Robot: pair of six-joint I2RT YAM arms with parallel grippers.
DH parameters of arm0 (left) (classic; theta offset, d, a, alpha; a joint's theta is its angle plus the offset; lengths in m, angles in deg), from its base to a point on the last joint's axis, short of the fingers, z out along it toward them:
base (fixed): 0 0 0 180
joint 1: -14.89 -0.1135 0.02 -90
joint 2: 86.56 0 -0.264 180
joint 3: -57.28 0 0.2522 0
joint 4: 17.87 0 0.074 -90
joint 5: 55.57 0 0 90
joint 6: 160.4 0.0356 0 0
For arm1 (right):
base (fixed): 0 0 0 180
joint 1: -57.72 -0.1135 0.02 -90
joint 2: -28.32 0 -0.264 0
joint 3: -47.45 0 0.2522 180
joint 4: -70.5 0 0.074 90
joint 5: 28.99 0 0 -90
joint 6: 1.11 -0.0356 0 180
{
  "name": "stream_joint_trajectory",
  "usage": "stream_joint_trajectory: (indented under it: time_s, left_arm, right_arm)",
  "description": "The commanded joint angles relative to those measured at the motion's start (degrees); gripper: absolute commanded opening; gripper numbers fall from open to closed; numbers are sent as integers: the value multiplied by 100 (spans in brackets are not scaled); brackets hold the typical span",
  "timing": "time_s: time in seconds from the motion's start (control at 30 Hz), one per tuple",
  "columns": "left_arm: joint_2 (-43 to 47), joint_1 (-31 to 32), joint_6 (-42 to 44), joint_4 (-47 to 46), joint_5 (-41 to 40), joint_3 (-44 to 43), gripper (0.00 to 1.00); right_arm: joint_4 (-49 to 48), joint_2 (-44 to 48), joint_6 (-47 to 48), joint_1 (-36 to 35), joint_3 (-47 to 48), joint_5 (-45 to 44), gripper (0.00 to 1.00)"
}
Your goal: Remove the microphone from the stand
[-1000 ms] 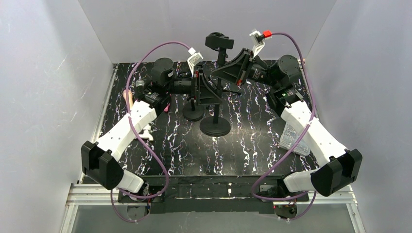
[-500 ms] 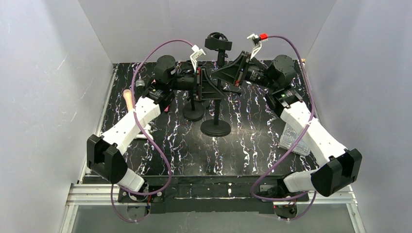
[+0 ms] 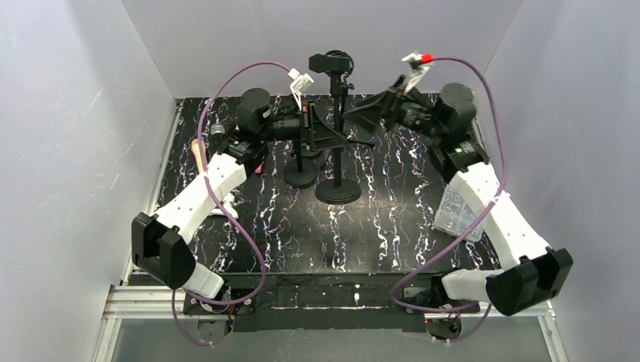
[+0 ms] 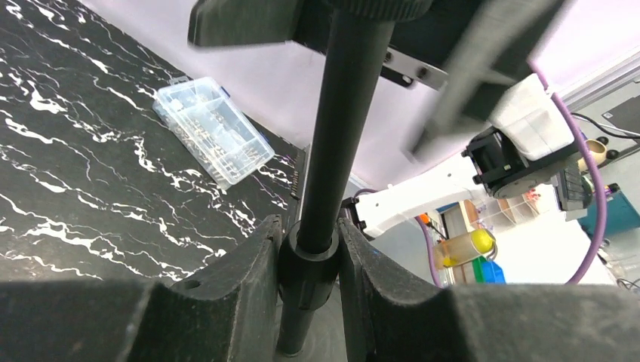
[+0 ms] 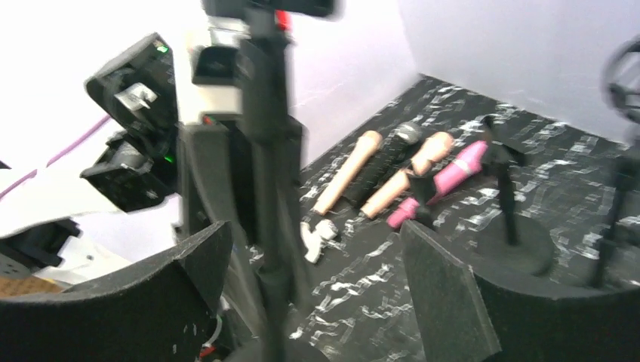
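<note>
In the left wrist view the stand pole is cut off at 12 o'clock, and its base is mostly hidden behind the left gripper. The contents of the clear box at 10 o'clock are too small to be told. In the right wrist view the stand pole is blurred and cropped at 12 o'clock, and a round frame is cut off at 3 o'clock

Stand: black, upright, round base flat on counter, mid-rear. Slim pole with collar partway up. Bulky black clip on top; microphone in it not discernible.
</note>
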Motion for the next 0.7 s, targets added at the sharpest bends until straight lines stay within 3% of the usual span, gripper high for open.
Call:
stream_joint_trajectory:
  time_s: [0.0, 0.1, 0.23, 0.3, 0.4, 0.67]
  left_arm:
    - [536, -91, 37, -141, -222, -44, 0]
    - [534, -142, -21, -108, -198, -83, 0]
    - [528, -156, -44, -86, -117, -206, 0]
    - [502, -154, -64, -86, -77, -282, 0]
    - [496, -156, -39, -86, -83, -373, 0]
    - [624, -157, -5, -86, -164, -410, 0]
  right_arm:
    - [-1358, 721, -618, 889, -844, 1184, 94]
    - [-2698, 931, -1579, 1147, -1632, 1964, 95]
    - [-3497, 805, -2196, 914, -1941, 2632, 93]
    - [-3191, 678, -1945, 516, -1855, 2663, 91]
    - [-1799, 491, -696, -103, -1537, 2262, 90]
    - [-2116, 260, -656, -379, -1814, 1752, 83]
